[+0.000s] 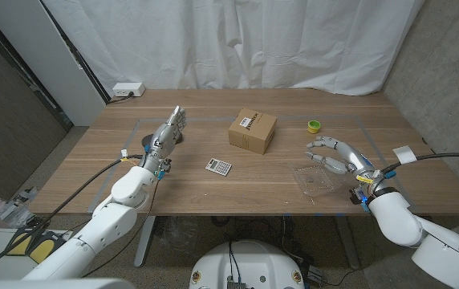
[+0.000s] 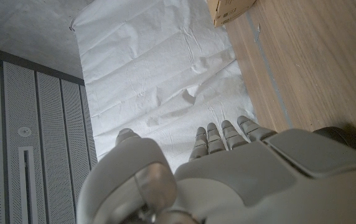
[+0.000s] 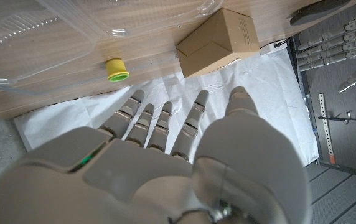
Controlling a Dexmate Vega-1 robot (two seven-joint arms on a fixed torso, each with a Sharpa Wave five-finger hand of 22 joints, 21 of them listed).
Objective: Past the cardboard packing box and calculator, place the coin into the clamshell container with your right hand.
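The clamshell container [image 1: 316, 181] lay at seven o'clock of the right hand [image 1: 331, 154], just beside it (the coin too small to find), fingers spread wide, seemingly empty.

cardboard box [image 2: 231, 9] cut by frame edge | clamshell container [image 3: 72, 25] likewise (perhaps open)

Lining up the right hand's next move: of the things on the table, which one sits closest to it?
The clear clamshell container, directly beside the right hand. The yellow-green cap, cardboard box and calculator all lie farther off.
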